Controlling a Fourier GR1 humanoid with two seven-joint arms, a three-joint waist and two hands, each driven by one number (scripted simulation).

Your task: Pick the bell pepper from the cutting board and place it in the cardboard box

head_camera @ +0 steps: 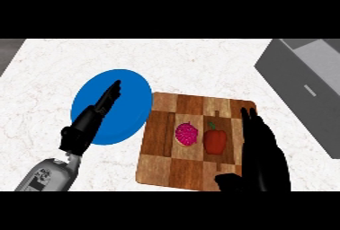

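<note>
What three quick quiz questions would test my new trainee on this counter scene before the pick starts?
1. True or false: the bell pepper already lies in the box.
2. Which hand is nearer the pepper: A left hand, B right hand?
3. What lies beside the pepper on the cutting board?

Key: 1 false, it is on the board. 2 B. 3 A pink-topped donut.

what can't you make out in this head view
- Box: cut off by the right edge, so its full shape and inside floor stay unseen.
- Board: its right edge is hidden under the right robot hand.
- Pink item beside the pepper: too small to identify.
- Plate: partly covered by the left robot hand.
</note>
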